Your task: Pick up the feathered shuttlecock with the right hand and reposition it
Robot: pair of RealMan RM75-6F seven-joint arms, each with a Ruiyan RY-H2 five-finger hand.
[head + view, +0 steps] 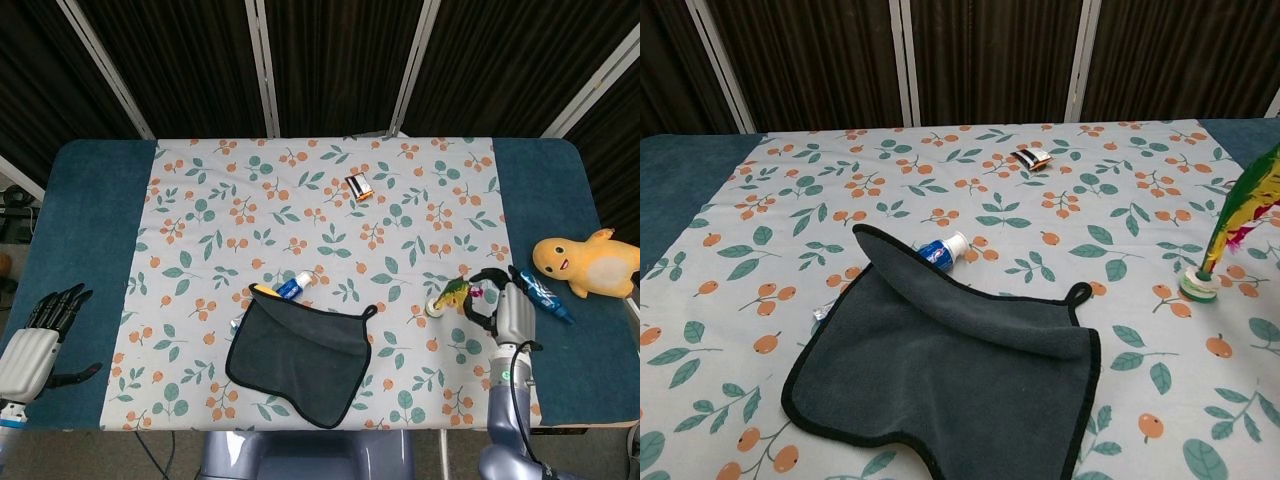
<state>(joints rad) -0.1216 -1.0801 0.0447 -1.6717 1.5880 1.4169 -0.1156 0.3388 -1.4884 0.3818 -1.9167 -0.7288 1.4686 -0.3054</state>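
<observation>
The shuttlecock (447,295) stands with its round base on the patterned cloth (300,200) at the tabletop's right side, feathers tilted toward your right robot hand (505,312), whose curled fingers close around the feather tips. Your left robot hand (40,335) rests on the blue tabletop (90,230), fingers apart, holding nothing.

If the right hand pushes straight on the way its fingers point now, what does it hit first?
The right hand points up and slightly left, with the shuttlecock feathers already at its fingers. Past them the patterned cloth looks free, though depth is unclear.
</observation>
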